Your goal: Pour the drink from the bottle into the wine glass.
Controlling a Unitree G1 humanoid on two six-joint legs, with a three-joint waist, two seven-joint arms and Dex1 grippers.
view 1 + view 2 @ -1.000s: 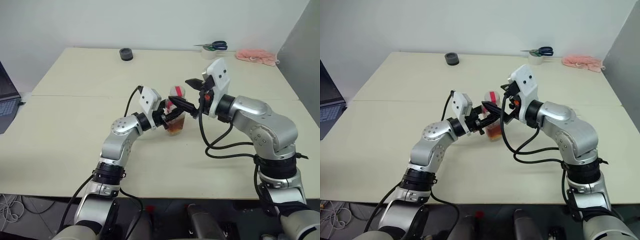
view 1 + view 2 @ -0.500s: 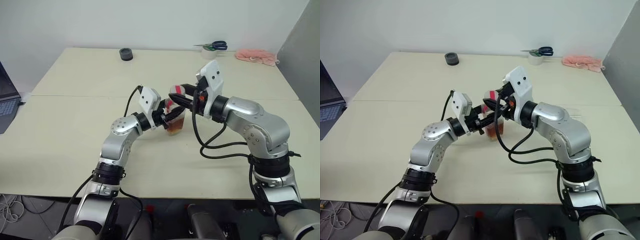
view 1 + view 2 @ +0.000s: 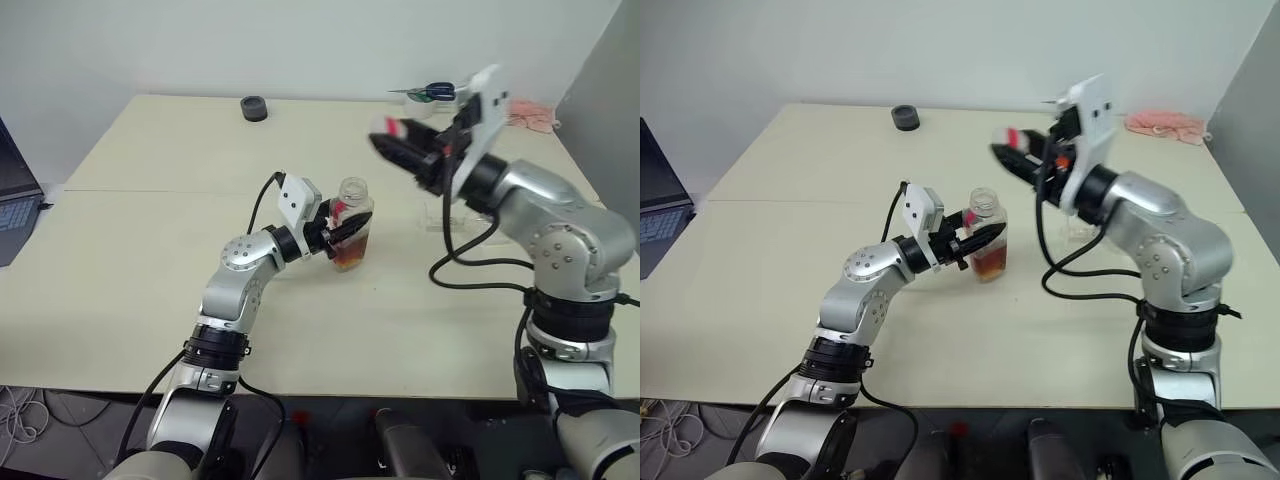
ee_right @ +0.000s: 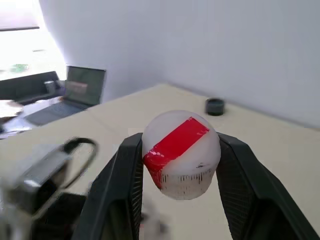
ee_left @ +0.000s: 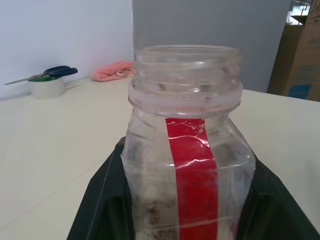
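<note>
Bottle: stands upright on the bench (image 3: 150, 330), near its middle; bottle (image 3: 352, 225) is clear with a red strip down one side, its mouth open and uncapped.
Drink: amber drink (image 3: 349, 258) fills only the lowest part of the bottle.
Left hand: left hand (image 3: 345, 229) is clamped on the bottle's body, black fingers (image 5: 102, 200) pressed against both sides just below the shoulder, as the left wrist view shows.
Cap: white cap (image 4: 181, 154) with a red stripe sits between the right hand's two fingers, well apart from the bottle.
Right hand: right hand (image 3: 392, 143) is held in the air above the bench, up and to the right of the bottle, narrowed onto the cap; blurred in both eye views.
Wine glass: clear wine glass (image 3: 437, 212) lies on its side on the bench to the right of the bottle, partly behind the right arm; its outline is faint and I cannot tell whether anything is in it.
Far edge: a dark round object (image 3: 253, 108) at the back left; scissors (image 3: 432, 91) lying on a tape roll (image 5: 46, 88) and a pink cloth (image 3: 1165, 124) at the back right.
Left side: a laptop (image 3: 12, 200) past the bench's left edge.
</note>
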